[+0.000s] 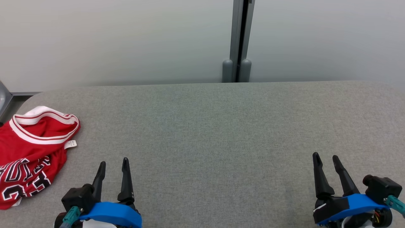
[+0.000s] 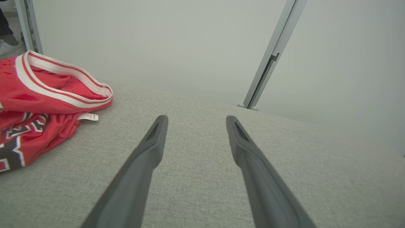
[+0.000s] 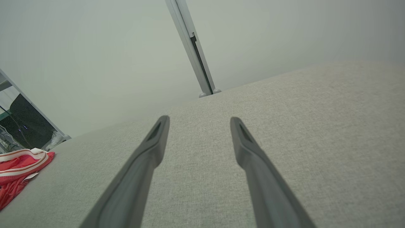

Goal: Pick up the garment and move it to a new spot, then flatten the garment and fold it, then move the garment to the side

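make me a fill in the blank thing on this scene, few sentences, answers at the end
1. The crumpled jersey on the grey table is mostly ____ in colour.
2. It lies on the robot's ____ side of the table.
3. The left pincer and the right pincer both stand ____, holding nothing.
4. The small tag at the jersey's edge is ____.
Missing words: red; left; open; white.

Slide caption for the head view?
Crumpled red jersey lies at table's left edge; left gripper and right gripper open, empty.
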You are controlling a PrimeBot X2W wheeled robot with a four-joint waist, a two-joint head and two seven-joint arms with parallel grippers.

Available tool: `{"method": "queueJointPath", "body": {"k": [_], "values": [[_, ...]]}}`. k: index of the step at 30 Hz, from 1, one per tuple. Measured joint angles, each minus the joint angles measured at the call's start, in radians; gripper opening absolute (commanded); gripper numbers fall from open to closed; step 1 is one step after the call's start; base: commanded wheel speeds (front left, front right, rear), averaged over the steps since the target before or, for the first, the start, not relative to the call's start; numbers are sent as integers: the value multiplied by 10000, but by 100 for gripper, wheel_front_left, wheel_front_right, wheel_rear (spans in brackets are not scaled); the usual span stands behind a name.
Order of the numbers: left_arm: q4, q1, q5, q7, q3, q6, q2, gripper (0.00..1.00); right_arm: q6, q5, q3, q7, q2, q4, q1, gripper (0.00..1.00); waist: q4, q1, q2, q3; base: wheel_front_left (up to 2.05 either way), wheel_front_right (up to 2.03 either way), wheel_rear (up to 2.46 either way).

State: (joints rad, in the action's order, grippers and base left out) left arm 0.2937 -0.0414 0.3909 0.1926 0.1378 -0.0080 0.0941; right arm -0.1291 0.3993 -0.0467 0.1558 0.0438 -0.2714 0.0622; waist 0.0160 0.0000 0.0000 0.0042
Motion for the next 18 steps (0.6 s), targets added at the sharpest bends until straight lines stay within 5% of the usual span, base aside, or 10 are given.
{"method": "queueJointPath", "body": {"k": [18], "values": [[236,-1,-1003,314,198,94,35,100,0,-1331,35,251,13,12,-1,100,37,0,0,-22,0,0,0]]}}
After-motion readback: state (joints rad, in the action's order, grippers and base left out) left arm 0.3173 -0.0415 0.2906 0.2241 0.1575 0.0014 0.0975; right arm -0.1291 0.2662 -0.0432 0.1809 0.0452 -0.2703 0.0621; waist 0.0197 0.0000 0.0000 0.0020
